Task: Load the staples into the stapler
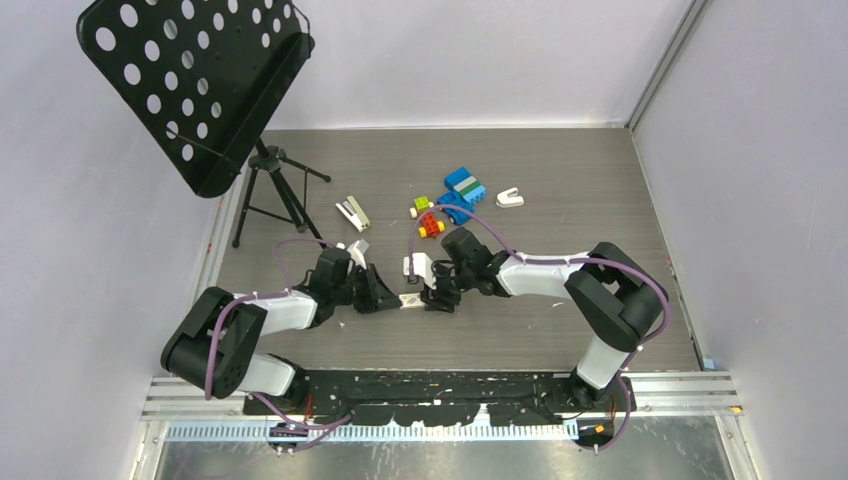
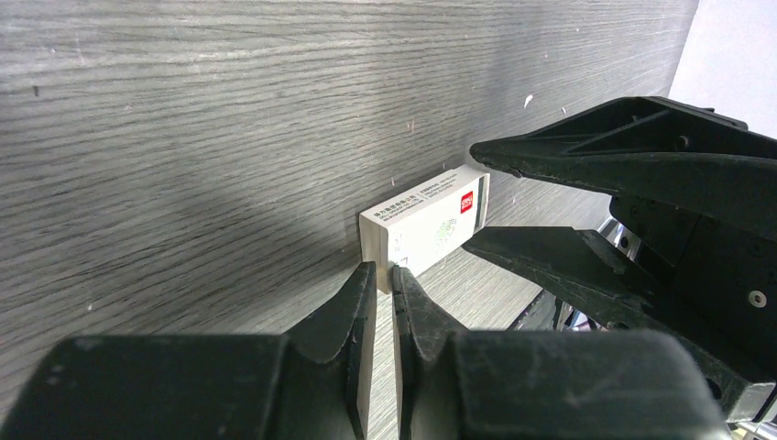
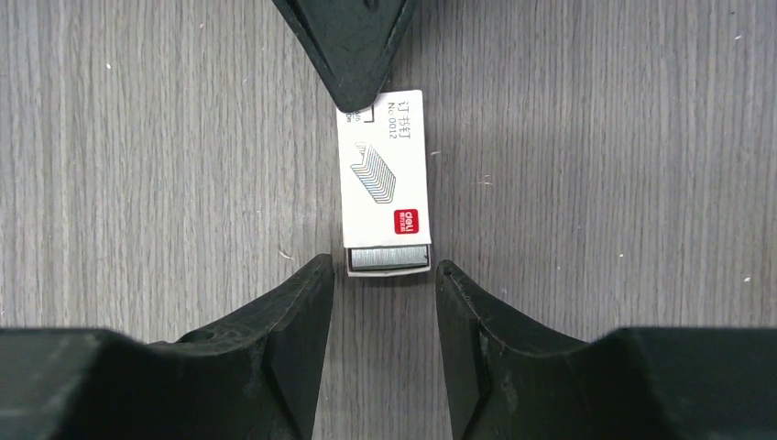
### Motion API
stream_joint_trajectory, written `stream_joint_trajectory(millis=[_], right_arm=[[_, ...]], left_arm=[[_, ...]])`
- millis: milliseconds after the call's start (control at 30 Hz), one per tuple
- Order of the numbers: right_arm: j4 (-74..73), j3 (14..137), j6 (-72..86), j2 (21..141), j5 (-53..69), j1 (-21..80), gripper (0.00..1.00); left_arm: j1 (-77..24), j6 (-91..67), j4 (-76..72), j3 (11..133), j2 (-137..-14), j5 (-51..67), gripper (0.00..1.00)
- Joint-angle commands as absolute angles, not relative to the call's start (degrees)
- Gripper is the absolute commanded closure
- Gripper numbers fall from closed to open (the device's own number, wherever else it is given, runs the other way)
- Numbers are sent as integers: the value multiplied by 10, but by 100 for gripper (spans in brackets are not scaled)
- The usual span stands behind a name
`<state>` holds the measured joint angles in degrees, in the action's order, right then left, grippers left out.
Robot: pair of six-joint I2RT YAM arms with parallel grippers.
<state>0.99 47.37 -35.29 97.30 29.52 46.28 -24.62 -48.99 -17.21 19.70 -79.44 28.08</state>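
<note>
1. right gripper (image 3: 385,266): jaws spread, one on either side of the open end of the staple box (image 3: 380,165), just beside it.
2. the staples (image 3: 389,258): a silvery-grey strip end showing in that open end. The box is held just above the table (image 3: 596,183). The strip is probably light, stiff and slick, and likely to snap at its glued joints. It is best pinched gently across the long sides and drawn straight out.
3. left gripper (image 2: 383,272): fingers pressed nearly together, tips pinching the box's far end, holding it.
4. the stapler (image 1: 351,212): farthest, well apart from both grippers.
</note>
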Motion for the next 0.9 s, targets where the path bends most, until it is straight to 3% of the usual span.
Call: stream_joint_trajectory(millis=[0,233,867], right_arm=[[14,498,-365,977,306,466,50],[8,504,-369,979,306,467,50],[-33,500,-380,976,280,468,68]], left_arm=[[-244,-478,-160,210,-782,275,87],[-244,-478,-160,211,-783,276,87],[-244,-475,-149,213,-777,274,92]])
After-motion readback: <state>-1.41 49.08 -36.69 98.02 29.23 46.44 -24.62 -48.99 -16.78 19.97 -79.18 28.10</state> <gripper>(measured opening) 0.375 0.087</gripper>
